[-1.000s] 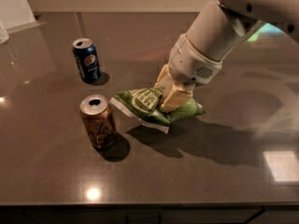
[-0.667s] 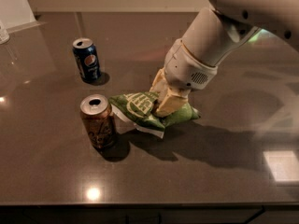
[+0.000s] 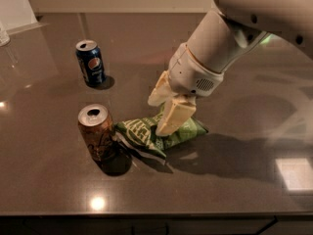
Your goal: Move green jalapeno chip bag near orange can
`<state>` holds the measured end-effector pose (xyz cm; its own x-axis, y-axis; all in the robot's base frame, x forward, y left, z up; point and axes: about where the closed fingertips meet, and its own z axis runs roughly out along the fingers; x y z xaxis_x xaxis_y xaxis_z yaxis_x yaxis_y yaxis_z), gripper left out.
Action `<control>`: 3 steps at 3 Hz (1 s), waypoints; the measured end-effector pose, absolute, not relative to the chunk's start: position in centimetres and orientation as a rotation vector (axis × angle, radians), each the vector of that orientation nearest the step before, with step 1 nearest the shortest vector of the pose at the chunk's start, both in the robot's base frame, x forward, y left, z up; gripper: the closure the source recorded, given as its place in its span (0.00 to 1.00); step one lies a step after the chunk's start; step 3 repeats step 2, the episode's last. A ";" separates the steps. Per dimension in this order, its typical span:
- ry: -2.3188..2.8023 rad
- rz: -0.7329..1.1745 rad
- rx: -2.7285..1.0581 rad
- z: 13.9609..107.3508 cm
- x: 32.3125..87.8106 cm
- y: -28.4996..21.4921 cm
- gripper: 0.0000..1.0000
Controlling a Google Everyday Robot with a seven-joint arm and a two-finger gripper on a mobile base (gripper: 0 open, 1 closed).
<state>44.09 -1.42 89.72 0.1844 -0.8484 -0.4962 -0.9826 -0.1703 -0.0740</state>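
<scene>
The green jalapeno chip bag (image 3: 146, 133) lies crumpled on the dark table, its left end close to the orange can (image 3: 97, 132), which stands upright at the front left. My gripper (image 3: 160, 117) comes down from the upper right on a white arm. Its cream fingers (image 3: 175, 115) straddle the bag's middle and are spread open, with green showing between them. The bag's right end (image 3: 193, 129) sticks out past the fingers and rests on the table.
A dark blue Pepsi can (image 3: 90, 62) stands upright behind and left of the orange can. The table's front edge (image 3: 156, 214) runs along the bottom. A pale object (image 3: 14, 6) sits at the far left corner.
My gripper has moved left with the chip bag, bringing the bag's left end closer to the orange can. The Pepsi can has stayed where it was, but the orange can has shifted slightly left.
</scene>
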 end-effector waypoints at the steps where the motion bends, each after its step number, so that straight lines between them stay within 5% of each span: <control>1: 1.722 0.485 -2.092 89.8 44.0 -1.3 0.00; 3: 1.722 0.485 -2.092 89.8 44.0 -1.3 0.00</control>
